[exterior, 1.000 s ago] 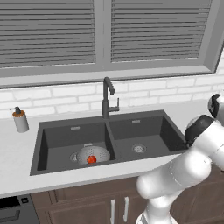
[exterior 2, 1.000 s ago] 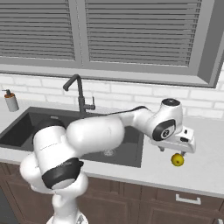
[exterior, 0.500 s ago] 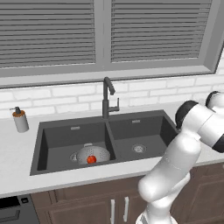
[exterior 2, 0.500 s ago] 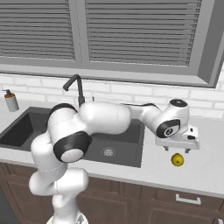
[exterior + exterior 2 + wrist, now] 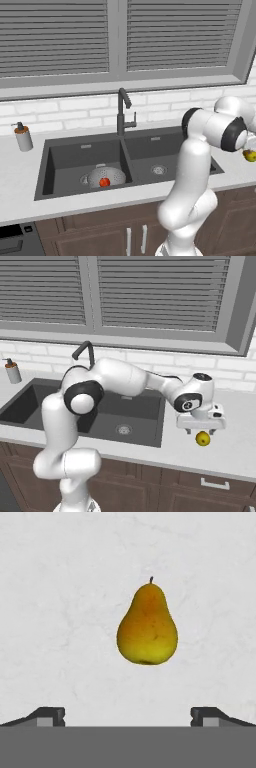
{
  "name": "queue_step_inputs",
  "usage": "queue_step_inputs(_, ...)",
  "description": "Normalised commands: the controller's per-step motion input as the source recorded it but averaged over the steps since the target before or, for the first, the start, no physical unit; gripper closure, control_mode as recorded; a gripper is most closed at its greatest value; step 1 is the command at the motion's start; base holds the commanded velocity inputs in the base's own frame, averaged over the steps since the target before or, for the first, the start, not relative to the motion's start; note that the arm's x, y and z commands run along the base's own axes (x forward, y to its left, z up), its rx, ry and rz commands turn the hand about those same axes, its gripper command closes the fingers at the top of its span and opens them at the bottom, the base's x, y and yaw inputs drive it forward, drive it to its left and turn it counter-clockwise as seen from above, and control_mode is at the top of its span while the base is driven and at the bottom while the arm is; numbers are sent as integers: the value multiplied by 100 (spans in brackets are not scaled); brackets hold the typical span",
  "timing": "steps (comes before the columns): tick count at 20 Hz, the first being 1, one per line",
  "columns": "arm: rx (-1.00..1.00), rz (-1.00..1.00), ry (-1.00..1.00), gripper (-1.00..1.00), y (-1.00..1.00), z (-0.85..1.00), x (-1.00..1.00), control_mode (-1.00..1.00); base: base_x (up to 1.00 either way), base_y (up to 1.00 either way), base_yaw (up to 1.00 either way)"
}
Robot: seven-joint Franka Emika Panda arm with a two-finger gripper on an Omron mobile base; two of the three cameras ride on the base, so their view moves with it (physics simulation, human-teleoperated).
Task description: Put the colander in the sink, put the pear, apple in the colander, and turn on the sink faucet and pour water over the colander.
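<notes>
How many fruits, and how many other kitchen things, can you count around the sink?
Fruits: 2, the red apple inside the colander, and the yellow-green pear on the counter under the gripper.
Colanders: 1, the colander in the left basin of the sink.
Faucets: 1, the sink faucet.
Soap dispensers: 1, the soap dispenser.
Total: 5.

The pear (image 5: pixel 249 155) is in plain view, and the colander (image 5: pixel 107 177) holes are too small to tell.

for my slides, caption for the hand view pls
Open jaws hover above the pear lying on the white counter.
</notes>
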Motion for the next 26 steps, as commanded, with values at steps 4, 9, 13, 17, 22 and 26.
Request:
queue_step_inputs(4, 3, 7, 7, -100, 0, -41, 20, -100, 0, 0, 0)
queue_step_inputs(9, 5, 5, 0, -100, -6, -30, 24, -100, 0, 0, 0)
queue_step_inputs(13, 2, 4, 0, -100, -3, -22, 23, -100, 0, 0, 0)
queue_step_inputs(17, 0, 2, 0, -100, -3, -21, 8, -100, 0, 0, 0)
queue_step_inputs(22, 0, 1, 0, -100, 0, -25, 0, -100, 0, 0, 0)
queue_step_inputs(26, 0, 0, 0, -100, 0, -29, 0, -100, 0, 0, 0)
